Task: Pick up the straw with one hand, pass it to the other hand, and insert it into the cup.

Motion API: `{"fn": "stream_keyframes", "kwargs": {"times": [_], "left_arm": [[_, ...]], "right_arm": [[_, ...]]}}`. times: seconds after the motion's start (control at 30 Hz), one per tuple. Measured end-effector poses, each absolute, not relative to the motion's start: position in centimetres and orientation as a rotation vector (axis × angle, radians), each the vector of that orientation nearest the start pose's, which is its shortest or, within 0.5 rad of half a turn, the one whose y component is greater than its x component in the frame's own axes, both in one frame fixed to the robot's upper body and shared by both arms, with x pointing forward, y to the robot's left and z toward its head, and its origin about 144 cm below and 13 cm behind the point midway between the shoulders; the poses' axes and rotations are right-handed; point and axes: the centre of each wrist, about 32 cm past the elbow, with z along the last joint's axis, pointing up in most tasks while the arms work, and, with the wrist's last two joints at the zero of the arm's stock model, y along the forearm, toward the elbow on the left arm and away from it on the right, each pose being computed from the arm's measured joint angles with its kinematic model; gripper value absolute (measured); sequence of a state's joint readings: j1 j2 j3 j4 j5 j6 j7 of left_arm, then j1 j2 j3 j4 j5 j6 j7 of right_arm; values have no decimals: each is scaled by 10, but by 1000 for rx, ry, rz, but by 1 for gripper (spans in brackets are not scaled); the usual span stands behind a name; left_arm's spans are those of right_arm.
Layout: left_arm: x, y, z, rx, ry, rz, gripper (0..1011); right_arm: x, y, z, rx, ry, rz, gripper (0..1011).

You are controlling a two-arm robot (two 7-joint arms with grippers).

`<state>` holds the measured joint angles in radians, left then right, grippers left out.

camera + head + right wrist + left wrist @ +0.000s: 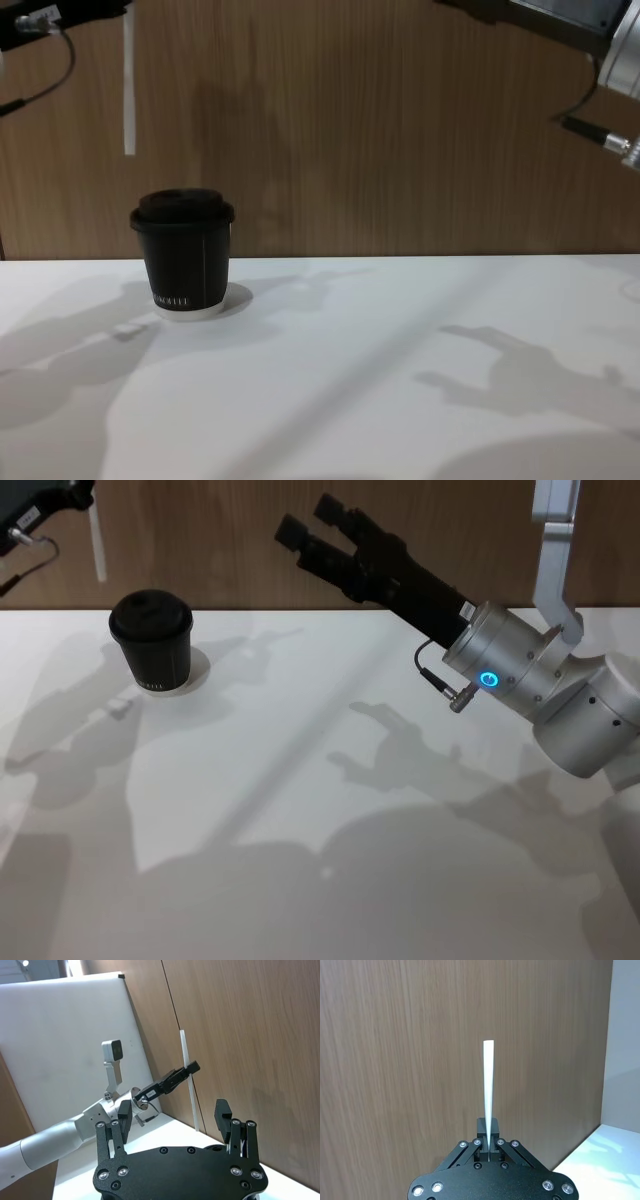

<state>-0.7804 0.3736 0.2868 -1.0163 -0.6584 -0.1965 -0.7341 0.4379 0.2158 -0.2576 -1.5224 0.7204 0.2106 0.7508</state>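
The black lidded cup [152, 640] [183, 255] stands on the white table at the far left. My left gripper [80, 492] [489, 1147] is high above it, shut on the upper part of the white straw [97, 545] [488, 1095] [128, 85]. The straw hangs upright, its lower end above the lid's height and just left of the cup. My right gripper [312, 528] [172, 1117] is raised in the air over the table's back middle, open and holding nothing. From the right wrist view, the left gripper [186, 1070] and the straw [190, 1095] appear farther off.
A brown wooden wall [380, 130] runs along the table's far edge, close behind the cup. The white tabletop [330, 820] stretches bare to the right and toward me. The right arm's silver body [540, 680] hangs over the table's right side.
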Motion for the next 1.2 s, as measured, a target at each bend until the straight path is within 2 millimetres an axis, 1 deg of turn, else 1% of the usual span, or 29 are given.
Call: {"fn": "stream_keyframes", "kwargs": {"times": [0.63, 0.83, 1.2], "left_arm": [[647, 294, 1287, -330, -183, 756, 10], [649, 290, 1285, -336, -173, 764, 11], [651, 290, 1285, -346, -179, 782, 11]], "right_arm": [[556, -212, 1279, 395, 105, -452, 1001], [556, -212, 1279, 395, 105, -452, 1001], [556, -212, 1279, 395, 105, -452, 1001]]}}
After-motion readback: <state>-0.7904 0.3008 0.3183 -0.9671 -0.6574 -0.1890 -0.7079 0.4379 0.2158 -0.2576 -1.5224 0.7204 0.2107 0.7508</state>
